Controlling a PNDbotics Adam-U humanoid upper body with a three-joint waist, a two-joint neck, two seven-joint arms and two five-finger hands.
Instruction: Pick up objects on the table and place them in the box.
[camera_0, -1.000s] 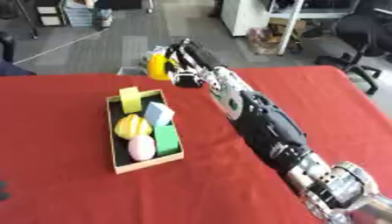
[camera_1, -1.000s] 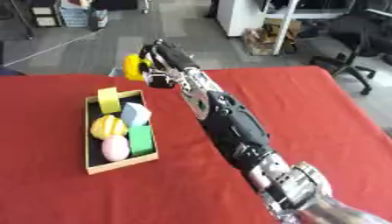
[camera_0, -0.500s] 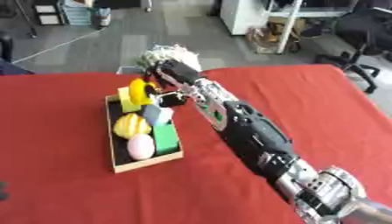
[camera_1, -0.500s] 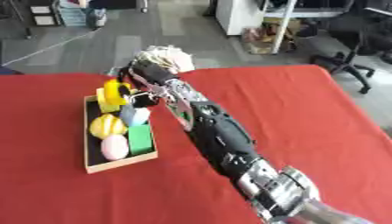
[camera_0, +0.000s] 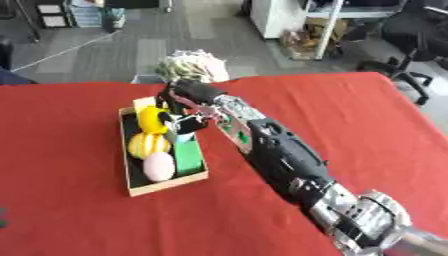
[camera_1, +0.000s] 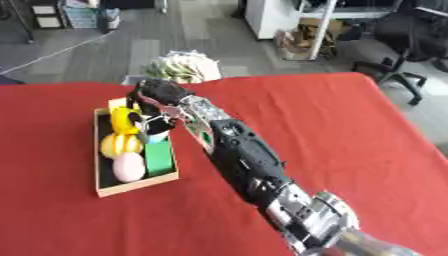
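Clearly the placing step is in hand. Nearest, the right arm (camera_0: 289, 165) runs up from the lower right corner across the red desk (camera_0: 350, 115). Beyond it the shallow box (camera_0: 166, 182) lies on the desk, holding from its near end a pale pink egg shape (camera_0: 158, 166), a green block (camera_0: 187, 155) beside it, and a round yellow-orange thing (camera_0: 146, 144). At the far end the right robot hand (camera_0: 185, 96) curls its fingers around a yellow object (camera_0: 152, 119), held just over the box's far compartment space. Next, I judge, the fingers need to spread and let it settle inside, then lift clear. The left robot hand shows in neither view.
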